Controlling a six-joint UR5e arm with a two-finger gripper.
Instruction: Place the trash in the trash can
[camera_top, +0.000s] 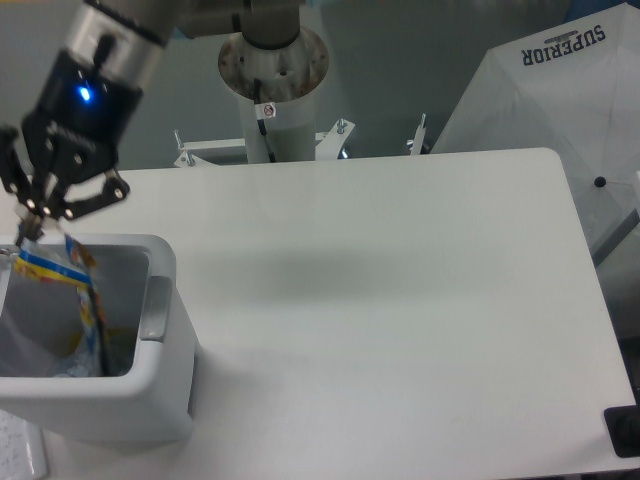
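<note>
Now gripper (30, 222) pinches top of blue packet (75, 290), yellow-red print, hanging crumpled inside white bin (165, 340). Clear bottle (70, 365) lies low in bin, hard to see.

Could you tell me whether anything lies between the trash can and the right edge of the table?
No. In the fixed camera view, the stretch of table from the trash can to the right edge is bare white surface, apart from a faint shadow.
</note>
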